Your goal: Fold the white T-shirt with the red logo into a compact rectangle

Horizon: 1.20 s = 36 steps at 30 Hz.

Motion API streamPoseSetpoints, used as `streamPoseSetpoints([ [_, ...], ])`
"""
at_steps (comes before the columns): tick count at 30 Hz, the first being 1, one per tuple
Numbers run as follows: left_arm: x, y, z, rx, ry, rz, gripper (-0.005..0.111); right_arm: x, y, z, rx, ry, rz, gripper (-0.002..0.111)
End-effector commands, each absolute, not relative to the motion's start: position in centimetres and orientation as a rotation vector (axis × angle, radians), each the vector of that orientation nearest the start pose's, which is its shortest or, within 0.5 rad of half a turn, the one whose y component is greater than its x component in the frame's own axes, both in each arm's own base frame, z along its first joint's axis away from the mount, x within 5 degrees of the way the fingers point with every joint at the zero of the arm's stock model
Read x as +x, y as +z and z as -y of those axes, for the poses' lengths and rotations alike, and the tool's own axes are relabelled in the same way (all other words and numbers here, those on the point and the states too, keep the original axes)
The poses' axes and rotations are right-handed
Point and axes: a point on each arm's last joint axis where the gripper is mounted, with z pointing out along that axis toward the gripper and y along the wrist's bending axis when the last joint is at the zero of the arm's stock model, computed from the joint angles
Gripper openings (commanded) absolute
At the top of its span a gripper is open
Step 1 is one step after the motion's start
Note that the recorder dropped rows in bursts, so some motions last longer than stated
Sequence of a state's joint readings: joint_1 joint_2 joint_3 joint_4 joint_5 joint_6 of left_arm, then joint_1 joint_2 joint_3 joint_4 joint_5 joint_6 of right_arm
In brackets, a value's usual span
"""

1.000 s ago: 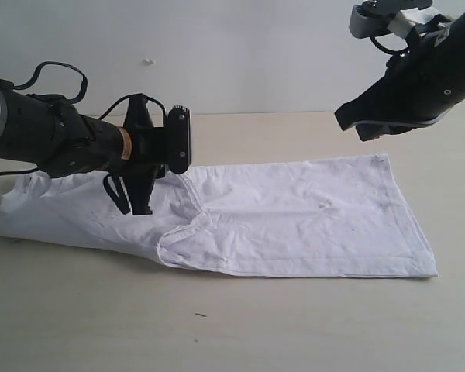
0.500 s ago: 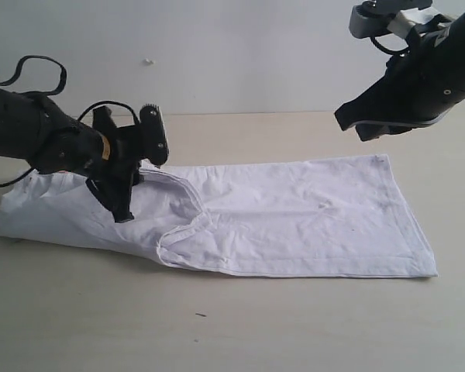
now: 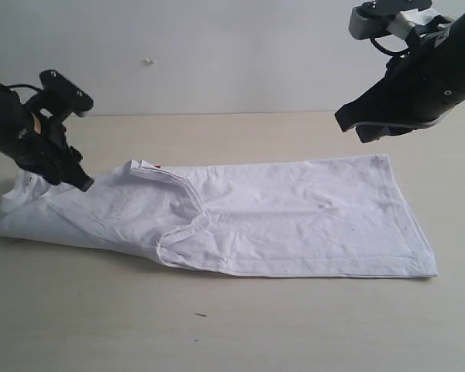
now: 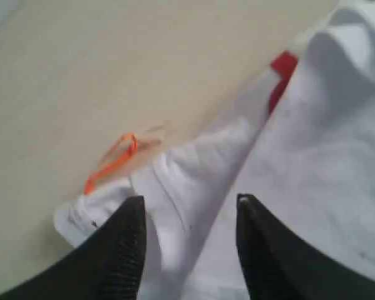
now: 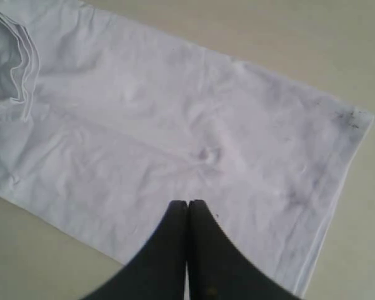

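The white T-shirt (image 3: 294, 217) lies folded lengthwise in a long strip on the table, with a sleeve fold (image 3: 178, 225) near its middle. A sliver of the red logo (image 3: 156, 166) peeks out at the far folded edge and also shows in the left wrist view (image 4: 282, 69). My left gripper (image 3: 79, 180) is low at the shirt's left end, open (image 4: 190, 203), its fingers hovering above the fabric beside the orange neck tag (image 4: 112, 162). My right gripper (image 3: 347, 120) hangs high above the shirt's right half, shut on nothing (image 5: 188, 203).
The pale tabletop (image 3: 240, 325) runs round the shirt, with a small dark speck (image 3: 200, 315) in front. A white wall (image 3: 232, 54) stands behind. The shirt's hem corner (image 5: 353, 119) has dark smudges.
My left arm has drawn back to the left from over the shirt's folded sleeve area to its collar end. The right arm has not moved.
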State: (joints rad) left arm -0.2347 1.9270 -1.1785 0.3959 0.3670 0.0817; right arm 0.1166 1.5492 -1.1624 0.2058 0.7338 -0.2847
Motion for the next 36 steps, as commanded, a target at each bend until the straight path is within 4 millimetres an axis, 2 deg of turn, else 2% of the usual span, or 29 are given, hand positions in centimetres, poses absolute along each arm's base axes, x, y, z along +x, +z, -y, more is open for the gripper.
streamPoseSetpoints([
  [1,38.1,13.5,6.9,0.784,0.208,-2.631,0.046,32.0,28.0,-5.0,-0.367,0.176,-2.553,0.000],
  [7,39.2,13.7,7.4,0.687,0.138,-2.516,0.046,32.0,28.0,-5.0,-0.367,0.176,-2.553,0.000],
  [11,39.0,12.5,6.4,0.664,0.144,-2.597,0.046,32.0,28.0,-5.0,-0.367,0.175,-2.551,0.000],
  [16,38.8,12.3,5.7,0.642,0.147,-2.639,0.045,32.0,28.0,-5.1,-0.357,0.192,-2.552,0.000],
  [18,38.7,12.3,5.6,0.652,0.152,-2.659,0.036,32.0,28.0,-5.1,-0.358,0.196,-2.551,0.000],
  [21,38.1,12.1,5.5,0.698,0.167,-2.717,0.003,32.0,28.0,-5.1,-0.363,0.195,-2.551,0.000],
  [22,37.9,12.0,5.4,0.719,0.173,-2.737,0.000,32.0,28.0,-5.1,-0.363,0.195,-2.551,0.000],
  [27,37.2,12.2,5.2,0.779,0.189,-2.800,0.000,32.0,28.0,-5.1,-0.360,0.197,-2.551,0.000],
  [36,36.5,15.6,5.1,0.807,0.186,-2.755,0.000,32.0,28.0,-5.1,-0.359,0.200,-2.552,0.000],
])
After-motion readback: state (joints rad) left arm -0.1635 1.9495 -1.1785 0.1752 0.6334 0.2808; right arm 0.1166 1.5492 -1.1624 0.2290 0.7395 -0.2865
